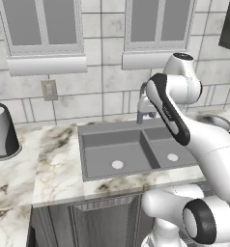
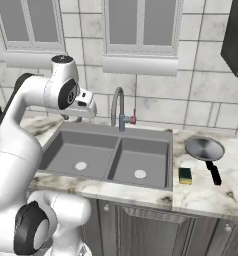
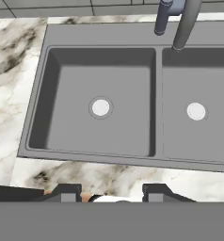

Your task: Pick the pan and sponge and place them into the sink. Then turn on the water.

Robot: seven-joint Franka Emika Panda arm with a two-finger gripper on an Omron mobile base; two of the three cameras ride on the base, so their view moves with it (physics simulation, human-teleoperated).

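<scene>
While the white arm reaches up over the sink (image 2: pixel 91 150), the claw (image 3: pixel 111 192) hangs above the front edge of the left basin with its two dark tips a little way apart and nothing between them. Both basins are bare, each with a round pale drain, and the tall grey faucet (image 2: pixel 118 107) curves up behind the wall between them. On the marble bench (image 2: pixel 211 192) to the right of the sink sits the shiny pan (image 2: pixel 205 148), with its black handle pointing toward the front. The sponge (image 2: pixel 185 175) lies just beside the pan, between it and the sink's right edge, green side up. Far to the left on the bench stands a paper towel roll (image 1: pixel 1 131) in a dark holder.
</scene>
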